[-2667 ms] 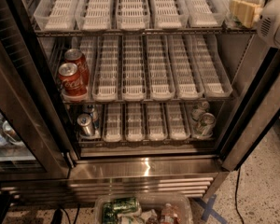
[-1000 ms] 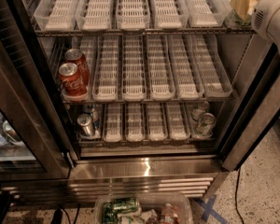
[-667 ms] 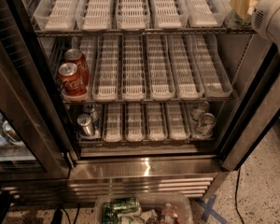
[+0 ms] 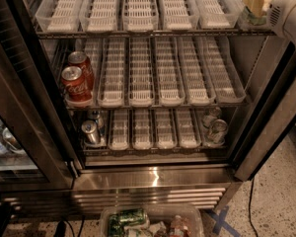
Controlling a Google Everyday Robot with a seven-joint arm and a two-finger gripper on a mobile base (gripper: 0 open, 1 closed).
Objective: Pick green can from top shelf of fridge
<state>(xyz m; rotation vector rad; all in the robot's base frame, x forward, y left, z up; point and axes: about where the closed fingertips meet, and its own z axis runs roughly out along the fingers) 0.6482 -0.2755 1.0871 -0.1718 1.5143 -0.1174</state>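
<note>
Lifted slightly since earlier, our gripper (image 4: 257,0) sits at the top shelf's (image 4: 138,32) right end; its grip we cannot tell.

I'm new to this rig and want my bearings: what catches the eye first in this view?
The open fridge fills the view, its shelves lined with white slotted trays. Two red cola cans stand at the left of the middle shelf, and silver cans stand at both ends of the bottom one. The gripper is at the right end of the top shelf, on the pale arm in the top right corner.
</note>
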